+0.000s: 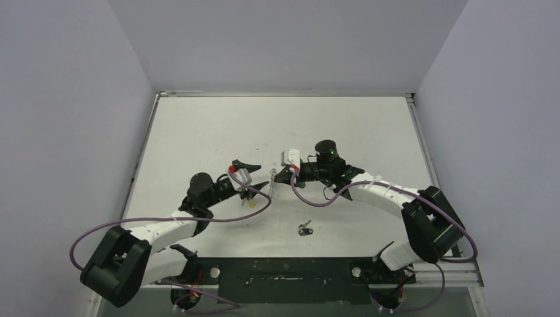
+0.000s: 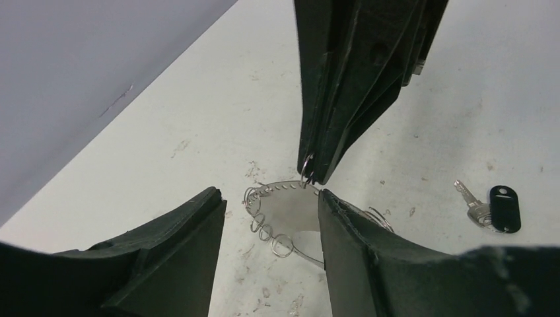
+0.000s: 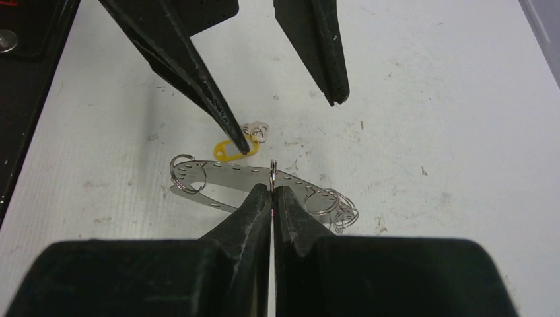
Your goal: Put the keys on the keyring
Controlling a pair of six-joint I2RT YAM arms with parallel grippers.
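My left gripper (image 3: 292,125) hung spread above the yellow-headed key (image 3: 224,150), 1 fingertip close to the keyring. Just beside, the keyring (image 3: 231,176) hung over mid-table, my right gripper (image 3: 272,188) pinching 1 of its small rings (image 3: 272,172). The black-headed key (image 2: 503,208) lay apart, nearer the bases.

Table (image 1: 198,132): white, scuffed, walls on three sides.
Black key (image 1: 304,228): flat on it, lower centre of the top view.
Yellow key (image 3: 228,150): on it, centre left of the right wrist view.

We saw the left arm (image 1: 162,230) and right arm (image 1: 383,193), white-shelled with black joints, purple cables (image 1: 198,218) looping along them, and black, tapered fingers (image 3: 247,224) at their tips.
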